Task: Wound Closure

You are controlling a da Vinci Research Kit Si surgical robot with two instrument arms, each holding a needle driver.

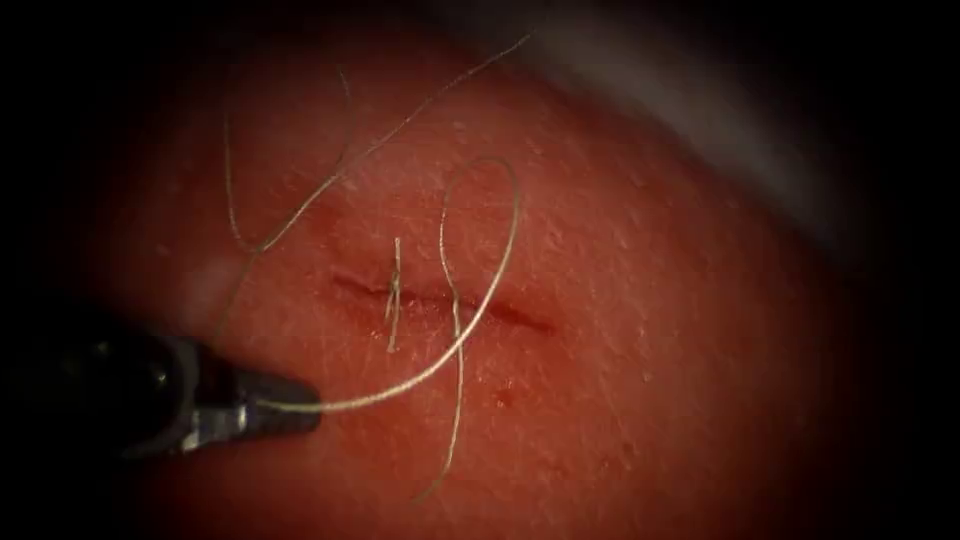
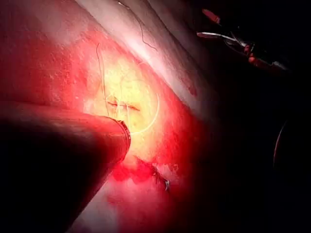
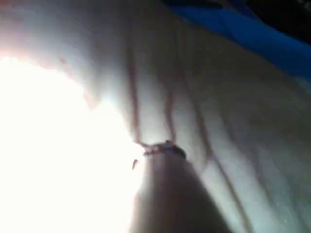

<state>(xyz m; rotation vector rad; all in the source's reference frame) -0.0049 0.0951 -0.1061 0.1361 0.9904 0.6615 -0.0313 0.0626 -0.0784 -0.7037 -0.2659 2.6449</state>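
Red tissue, pale thread, dark metal pincer

The tissue is red with a fine, pale-speckled grain, and the cut at the frame's centre is a darker red line. The thread looping over it is pale, whitish-grey. At lower left, the left pincer is dark grey metal with a silvery glint, its shaft almost black. A pale grey band crosses the upper right. A small darker red spot lies below the cut.

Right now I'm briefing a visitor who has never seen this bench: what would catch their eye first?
Probably the pale thread looping over the dark cut in the middle of the red tissue. Next, the left tool at lower left of the endoscope view, jaws shut on that thread's end.
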